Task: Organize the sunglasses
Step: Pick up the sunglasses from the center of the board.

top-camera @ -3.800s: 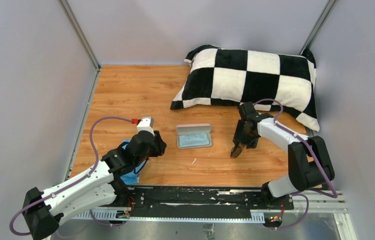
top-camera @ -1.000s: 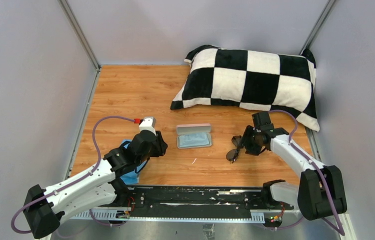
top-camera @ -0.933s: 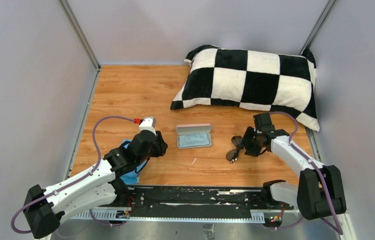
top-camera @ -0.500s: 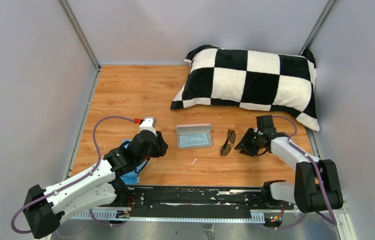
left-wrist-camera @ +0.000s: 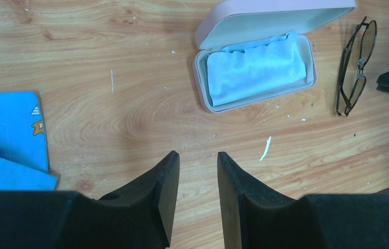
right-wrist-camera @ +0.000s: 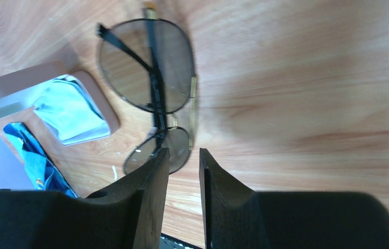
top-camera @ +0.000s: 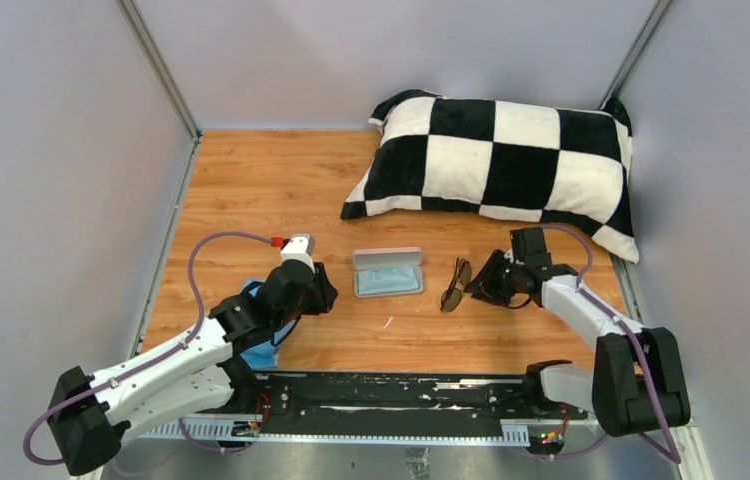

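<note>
The sunglasses, thin dark frame with brownish lenses, lie folded on the wooden table just right of the open pink case. They also show in the left wrist view and the right wrist view. My right gripper is low, just right of the glasses, with its jaws a little apart and empty; its left finger overlaps the lower lens in view. My left gripper is open and empty, hovering left of the case.
A light-blue cloth lies inside the case, whose lid stands up at the back. A bright blue printed cloth lies under my left arm. A black-and-white checked pillow fills the back right.
My right gripper carried the sunglasses left, laid them on the table beside the case and let go. The left arm has barely moved.
</note>
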Robot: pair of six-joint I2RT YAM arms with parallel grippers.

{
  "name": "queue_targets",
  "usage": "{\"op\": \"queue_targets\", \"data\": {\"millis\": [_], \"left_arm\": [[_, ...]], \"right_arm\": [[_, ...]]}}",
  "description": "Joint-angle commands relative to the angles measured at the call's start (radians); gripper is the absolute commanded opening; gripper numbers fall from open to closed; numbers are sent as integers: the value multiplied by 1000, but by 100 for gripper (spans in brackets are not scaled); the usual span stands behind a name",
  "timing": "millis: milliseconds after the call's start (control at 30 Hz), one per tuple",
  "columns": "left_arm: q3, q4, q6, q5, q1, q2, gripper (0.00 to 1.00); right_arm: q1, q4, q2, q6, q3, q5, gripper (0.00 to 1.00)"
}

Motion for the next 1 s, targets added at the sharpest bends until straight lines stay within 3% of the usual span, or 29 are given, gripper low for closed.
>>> {"op": "queue_targets", "data": {"millis": [0,167,767,967], "left_arm": [[16,16,4,12,3,11,38],[17,14,4,13,3,9,38],[9,-2,0,6,3,-22,38],[8,-12,3,7,3,-27,38]], "right_arm": [[72,-47,-23,4,78,37,31],[162,-71,-4,8,111,101,16],[280,-54,239,-26,256,193,13],[281,-107,238,-47,313,206,12]]}}
